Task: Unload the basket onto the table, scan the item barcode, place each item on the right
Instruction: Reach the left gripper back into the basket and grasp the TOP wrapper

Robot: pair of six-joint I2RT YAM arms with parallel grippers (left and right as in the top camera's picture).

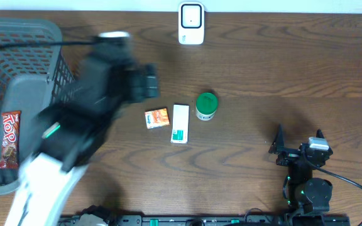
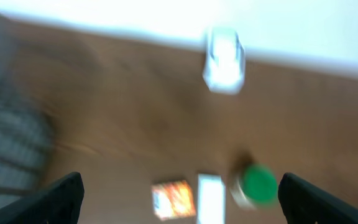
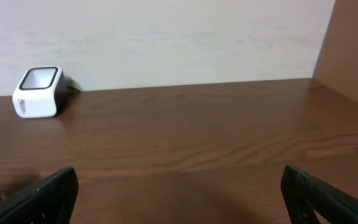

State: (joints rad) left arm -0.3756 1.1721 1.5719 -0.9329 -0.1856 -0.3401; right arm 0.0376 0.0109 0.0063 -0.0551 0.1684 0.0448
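Observation:
Three items lie mid-table: an orange packet [image 1: 157, 118], a white box [image 1: 180, 123] and a green-lidded jar [image 1: 206, 106]. The white barcode scanner [image 1: 191, 23] stands at the far edge. My left gripper [image 1: 148, 82] is a blur above the table, left of the items. The blurred left wrist view shows that gripper [image 2: 182, 199] open and holding nothing, with the packet [image 2: 174, 199], box [image 2: 211, 198], jar [image 2: 257, 185] and scanner [image 2: 224, 59] ahead. My right gripper [image 1: 299, 135] rests open at the near right, its jaws [image 3: 179, 199] over bare wood.
A grey mesh basket [image 1: 54, 66] fills the left side, with a red TOP candy bar [image 1: 8, 139] inside. The right wrist view shows the scanner [image 3: 39, 92] far left against a white wall. Cables run along the near edge.

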